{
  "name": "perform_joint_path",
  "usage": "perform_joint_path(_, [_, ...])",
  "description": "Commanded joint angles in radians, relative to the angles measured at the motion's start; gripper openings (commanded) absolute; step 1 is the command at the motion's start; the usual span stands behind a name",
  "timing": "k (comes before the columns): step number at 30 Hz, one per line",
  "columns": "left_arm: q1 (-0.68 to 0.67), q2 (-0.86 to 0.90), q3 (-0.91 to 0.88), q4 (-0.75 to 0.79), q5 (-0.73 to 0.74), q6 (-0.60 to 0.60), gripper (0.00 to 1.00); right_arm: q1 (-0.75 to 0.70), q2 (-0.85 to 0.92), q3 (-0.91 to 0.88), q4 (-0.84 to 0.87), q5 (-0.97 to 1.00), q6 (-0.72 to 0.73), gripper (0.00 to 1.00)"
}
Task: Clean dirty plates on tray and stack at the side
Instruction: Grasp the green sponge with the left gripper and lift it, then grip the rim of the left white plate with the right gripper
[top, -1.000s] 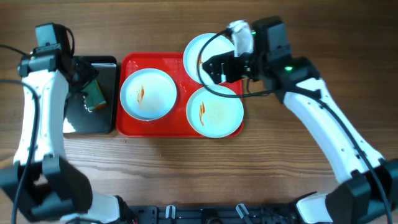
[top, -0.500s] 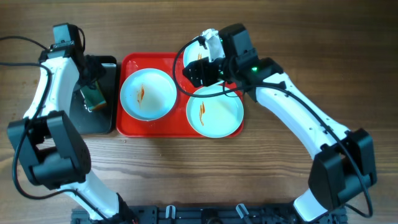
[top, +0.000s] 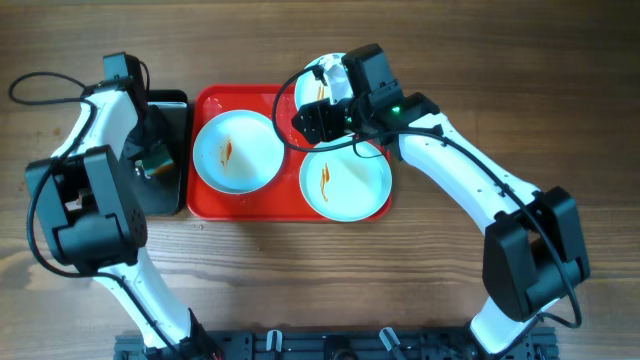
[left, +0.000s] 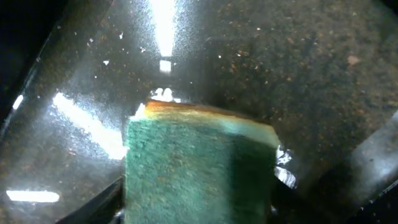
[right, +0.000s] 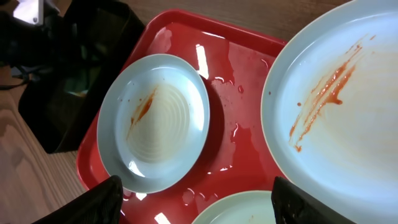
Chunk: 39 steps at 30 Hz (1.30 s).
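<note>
Nearest the robot, the front plate (top: 350, 185) lies flat in the front right part of the red tray (top: 290, 207). It is dirty, with a thin orange line left of its middle. The left plate (top: 240, 152) lies flat on the left half of the tray. It has a small orange smear (right: 142, 109) on the side toward the tray's left rim. The two plates are close, with a strip of red tray between them. Wet drops (right: 231, 134) shine on that red strip.

To the left, the black tray (top: 172, 195) sits just beside the red tray on the wooden table (top: 420, 270). The left gripper (top: 147, 148) is down over the black tray, with the green sponge (left: 199, 168) right at it. The sponge has a yellow top edge, and the black floor around it looks wet. One dark finger (left: 102, 202) shows just by the sponge's left side. It is not clear whether the fingers squeeze the sponge.

Farther back, the right gripper (right: 198, 182) hovers above the tray, between the front plate and the back plate (right: 348, 124). Its two fingers are wide apart and hold nothing. The back plate is at the tray's back right corner and reaches out past the back rim. It has a long orange streak (right: 323, 93). From above, the gripper hides part of it.
</note>
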Motion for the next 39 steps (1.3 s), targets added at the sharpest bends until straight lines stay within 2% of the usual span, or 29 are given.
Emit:
perform_joint_path(1, [0.007,0.039,0.01,0.009,0.006,0.002,0.46,0.005,0.023,0.022,0.006,0.01,0.008,0.77])
perform_joint_path(3, [0.009,0.053,0.003,0.016,0.006,0.002,0.46,0.005,0.027,0.021,0.006,0.01,0.009,0.77])
perform_joint_path(5, [0.009,0.059,0.003,0.016,0.006,0.002,0.4,0.005,0.027,0.021,0.006,0.01,0.009,0.77])
perform_joint_path(6, [0.009,0.06,0.001,0.018,0.006,0.002,0.32,0.005,0.027,0.021,0.006,0.01,0.008,0.77])
perform_joint_path(8, [0.009,0.06,0.001,0.02,0.006,0.002,0.06,0.005,0.027,0.021,0.006,0.01,0.01,0.77])
perform_joint_path(9, [0.009,0.06,0.001,0.02,0.006,0.002,0.04,0.005,0.027,0.021,0.006,0.01,0.013,0.77])
perform_joint_path(15, [0.009,0.033,0.012,-0.013,0.006,0.004,0.04,0.004,0.027,0.021,0.025,0.019,0.09,0.72])
perform_joint_path(23, [0.009,-0.151,0.165,-0.172,0.006,0.012,0.04,0.008,0.027,0.027,0.048,0.055,0.192,0.62])
perform_joint_path(26, [0.008,-0.261,0.172,-0.182,0.045,0.132,0.04,0.026,0.027,0.038,0.046,0.066,0.218,0.56])
perform_joint_path(27, [0.008,-0.302,0.172,-0.193,0.055,0.163,0.04,0.037,0.027,0.046,0.037,0.089,0.245,0.5])
perform_joint_path(29, [0.008,-0.347,0.172,-0.213,0.06,0.167,0.04,0.058,0.027,0.053,0.031,0.146,0.28,0.45])
perform_joint_path(32, [0.006,-0.401,0.172,-0.242,0.157,0.19,0.04,0.081,0.037,0.054,0.046,0.193,0.329,0.41])
perform_joint_path(36, [-0.003,-0.415,0.171,-0.259,0.322,0.246,0.04,0.09,0.11,0.067,0.052,0.142,0.353,0.41])
perform_joint_path(39, [-0.027,-0.412,0.161,-0.259,0.35,0.268,0.04,0.09,0.179,0.076,0.059,0.076,0.357,0.4])
